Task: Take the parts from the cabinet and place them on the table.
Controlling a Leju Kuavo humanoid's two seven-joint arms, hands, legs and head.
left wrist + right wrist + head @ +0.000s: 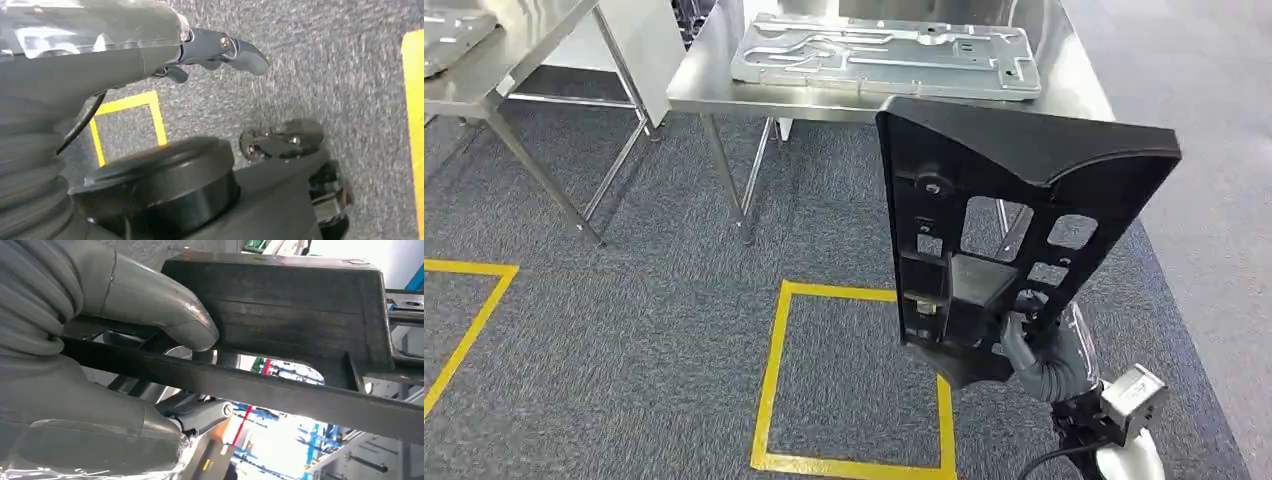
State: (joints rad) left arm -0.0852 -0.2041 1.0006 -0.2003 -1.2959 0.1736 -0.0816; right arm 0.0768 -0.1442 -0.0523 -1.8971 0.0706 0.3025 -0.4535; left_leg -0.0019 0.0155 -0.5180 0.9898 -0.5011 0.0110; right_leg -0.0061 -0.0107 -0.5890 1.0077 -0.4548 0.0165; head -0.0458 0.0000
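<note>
Clearly the right hand (pixel 1036 345) fingers (pixel 165 315) clench the black panel (pixel 1004 220) low; top-heavy, it could tip before reaching the bench (pixel 704 80); left fingers (pixel 235 50) hang released.

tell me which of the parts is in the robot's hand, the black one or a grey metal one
The black plastic frame part, gripped at its lower end by the right hand. The grey metal panel lies flat on the steel table.

Blk part (pixel 994 230), silver table (pixel 704 70), yellow floor tape (pixel 776 370), gray carpet (pixel 624 340)
</note>
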